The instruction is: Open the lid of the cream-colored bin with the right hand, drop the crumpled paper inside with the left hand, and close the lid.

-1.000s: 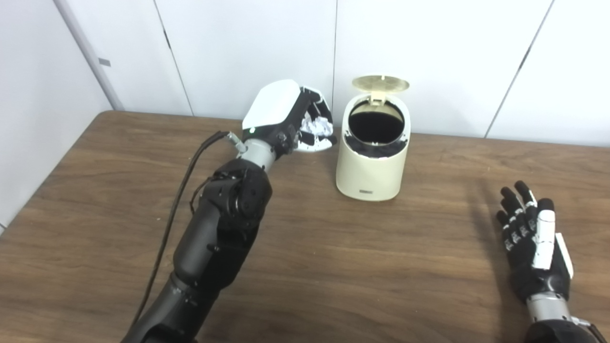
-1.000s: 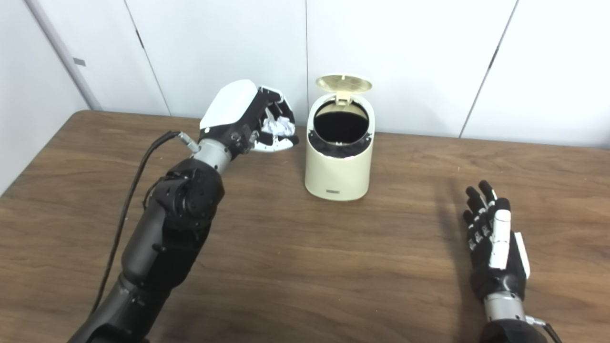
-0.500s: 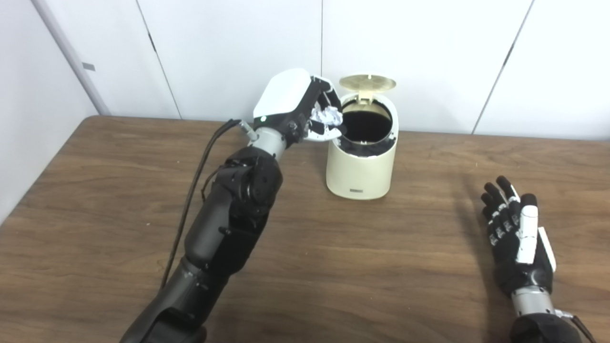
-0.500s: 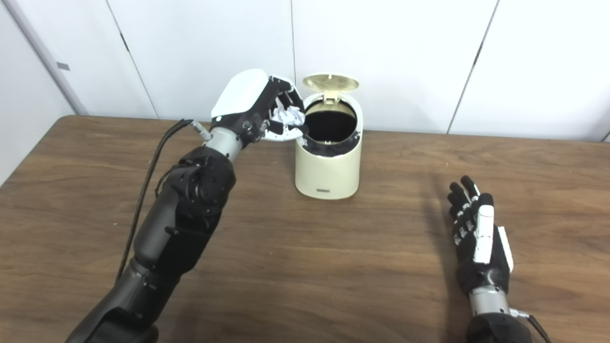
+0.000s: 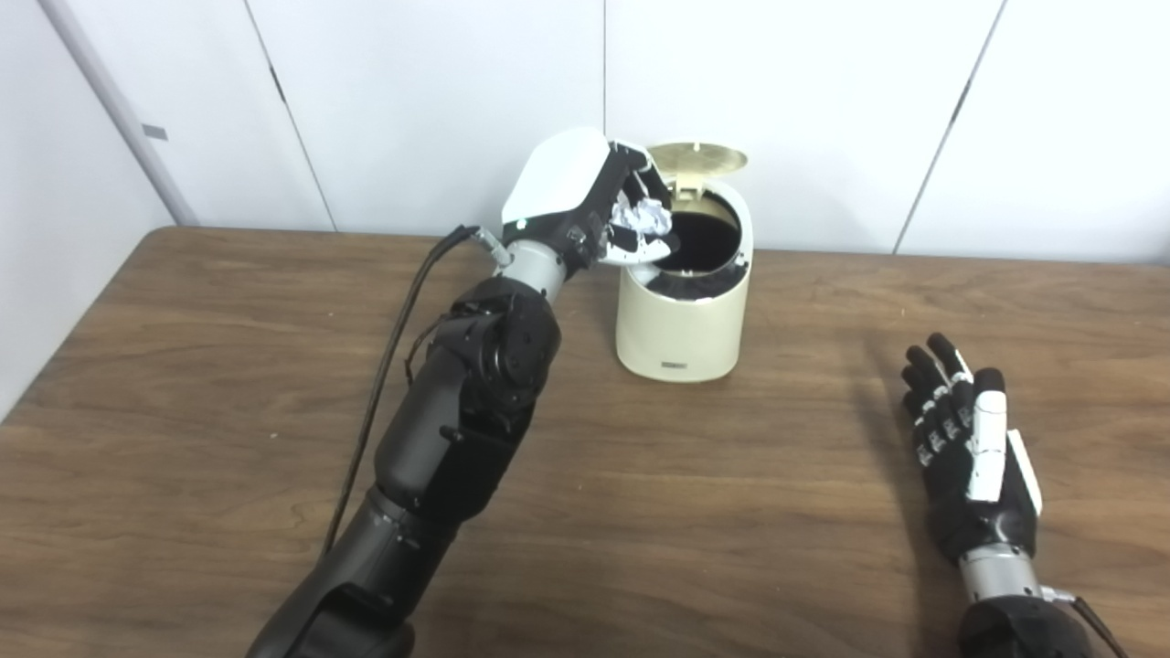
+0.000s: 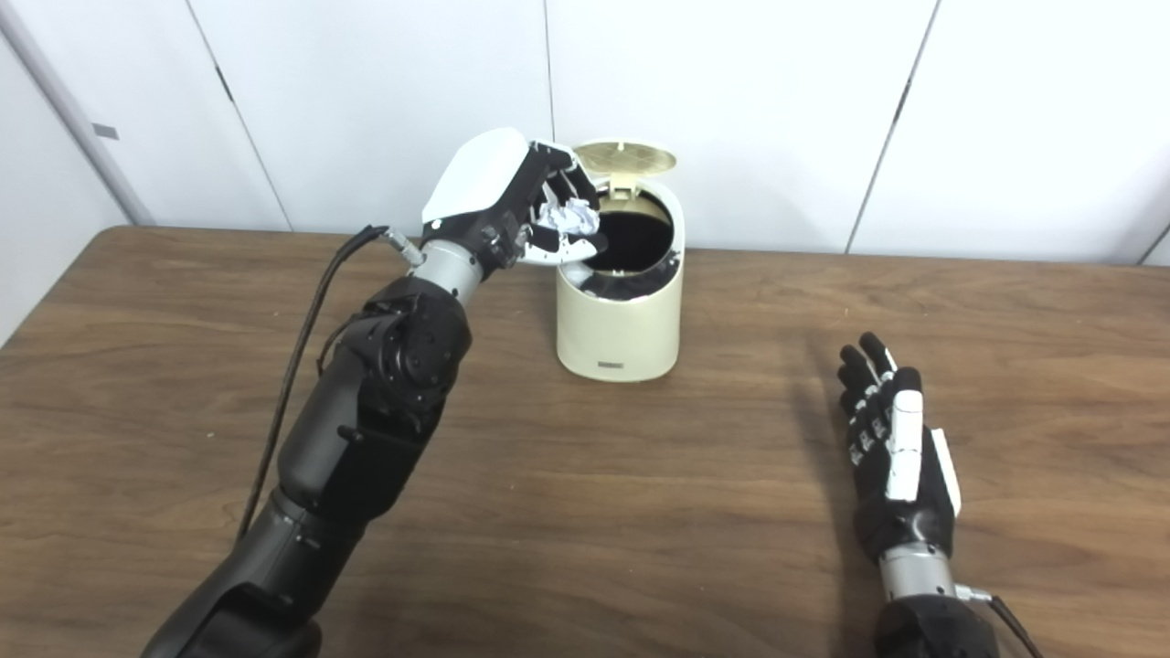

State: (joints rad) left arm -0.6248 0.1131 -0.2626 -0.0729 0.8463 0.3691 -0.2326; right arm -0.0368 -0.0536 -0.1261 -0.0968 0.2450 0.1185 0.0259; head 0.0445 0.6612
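Observation:
The cream-colored bin (image 5: 681,320) stands at the back middle of the table, its round lid (image 5: 704,158) flipped up behind a dark opening. My left hand (image 5: 590,201) is raised at the bin's left rim, shut on the crumpled white paper (image 5: 642,217), which hangs over the edge of the opening. Low at the right, my right hand (image 5: 969,448) rests above the wood, open, fingers stretched flat and holding nothing.
The brown wooden table (image 5: 713,512) runs to a white panelled wall (image 5: 823,100) right behind the bin. A black cable (image 5: 393,329) trails along my left forearm.
My left hand has carried the paper rightward from beside the bin to over its left rim. The camera has shifted, sliding the whole scene left; my right hand stays open.

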